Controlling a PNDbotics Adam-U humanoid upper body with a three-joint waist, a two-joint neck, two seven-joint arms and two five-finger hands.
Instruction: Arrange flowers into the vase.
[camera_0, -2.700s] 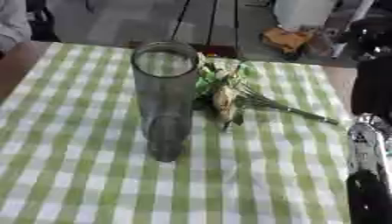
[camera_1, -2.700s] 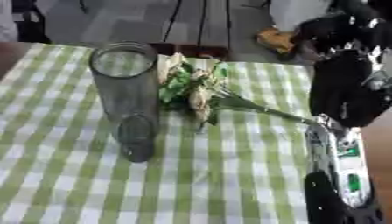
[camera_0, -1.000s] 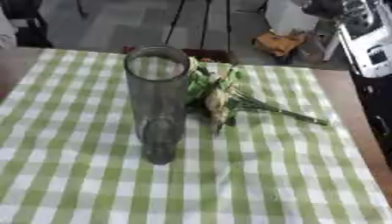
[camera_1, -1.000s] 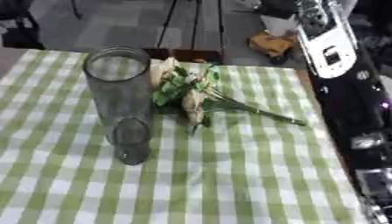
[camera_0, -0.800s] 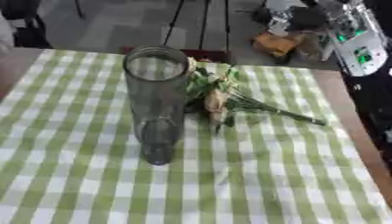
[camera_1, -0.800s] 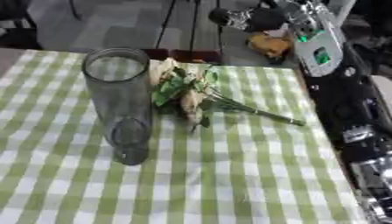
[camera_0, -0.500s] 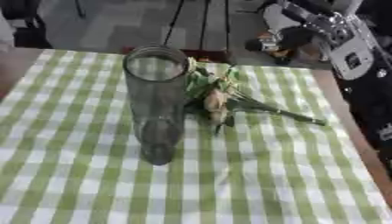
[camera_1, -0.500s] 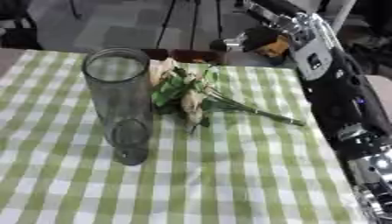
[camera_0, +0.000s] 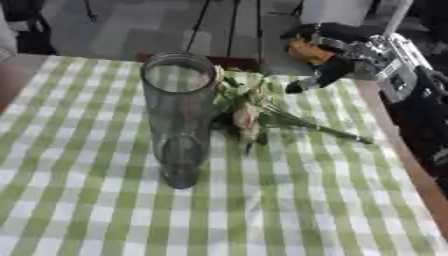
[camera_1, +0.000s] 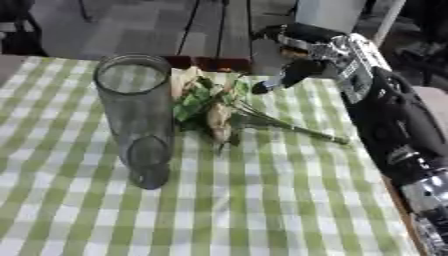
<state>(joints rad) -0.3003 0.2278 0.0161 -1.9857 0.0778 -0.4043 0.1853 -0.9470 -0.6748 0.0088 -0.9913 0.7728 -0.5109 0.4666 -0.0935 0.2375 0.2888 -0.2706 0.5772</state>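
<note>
A tall clear glass vase (camera_0: 179, 115) stands upright and empty on the green checked tablecloth (camera_0: 105, 210). Just to its right lies a small bunch of flowers (camera_0: 248, 108), pale blooms and green leaves next to the vase, thin stems (camera_0: 337, 134) trailing to the right. My right hand (camera_1: 302, 66) reaches in from the upper right and hovers over the table's far edge, above and to the right of the blooms. Its fingers (camera_1: 262, 88) are spread wide open, pointing left, holding nothing. My left hand shows in neither view.
The table's bare wooden right edge (camera_0: 413, 172) runs beside my black right arm (camera_1: 398, 135). Beyond the far edge are grey floor and thin stand legs (camera_0: 203, 25). A dark shape (camera_0: 26, 30) sits at the upper left.
My right arm has swung in from the right side, and the hand has come leftwards and down towards the flowers. Vase and flowers have stayed put.
</note>
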